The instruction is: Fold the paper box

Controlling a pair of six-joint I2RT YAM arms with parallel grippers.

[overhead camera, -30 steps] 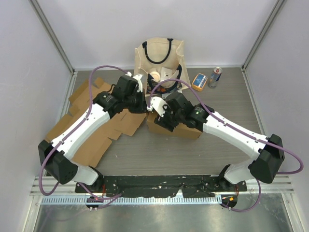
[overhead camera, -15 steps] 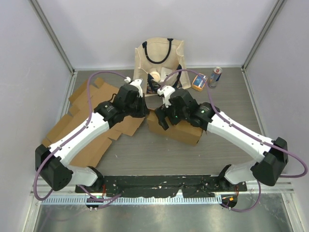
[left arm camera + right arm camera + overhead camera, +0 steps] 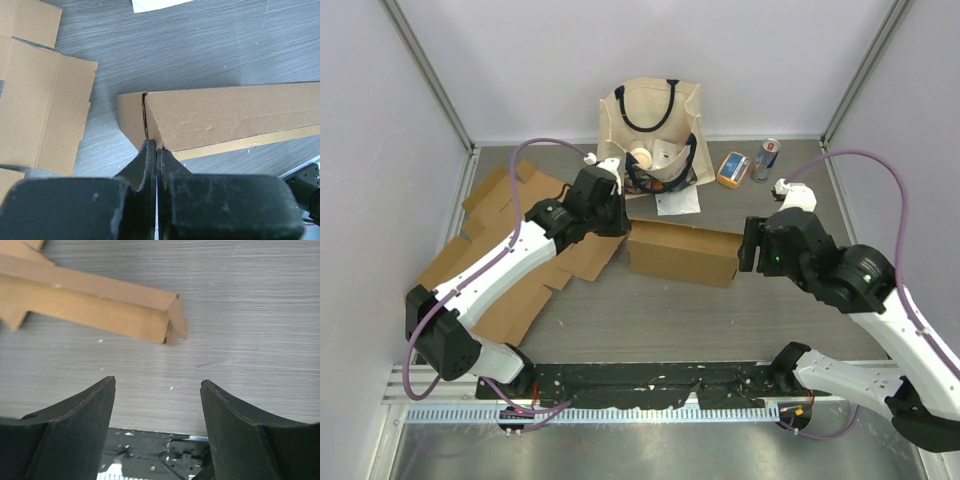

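The paper box (image 3: 682, 252) lies on its long side in the middle of the table (image 3: 620, 320), a closed brown oblong running left to right. Its left end is tucked under the left gripper (image 3: 620, 224) in the overhead view, so that end cannot be read from there. In the left wrist view the box (image 3: 225, 115) shows one long face and an end flap meeting at a seam. The left gripper (image 3: 156, 146) has its fingers clamped tight together on the cardboard at that lower corner, though the pinched edge itself is hidden between them. The right gripper (image 3: 750, 246) hangs just beside the box's right end, apart from it. In its own camera the fingers (image 3: 85, 410) are spread wide around bare tabletop, and the box (image 3: 100, 305) lies ahead, cut off at the left edge, its open end too blurred to make out how the flaps sit. Flat cardboard sheets (image 3: 505, 270) overlap to the left, partly covered by the left arm. Behind the box lies a white sheet (image 3: 678, 203) and a tote bag (image 3: 620, 115) whose contents are a jumble. Farther right stand a small yellow-and-blue packet (image 3: 733, 169) and a can (image 3: 766, 157), their labels unreadable.
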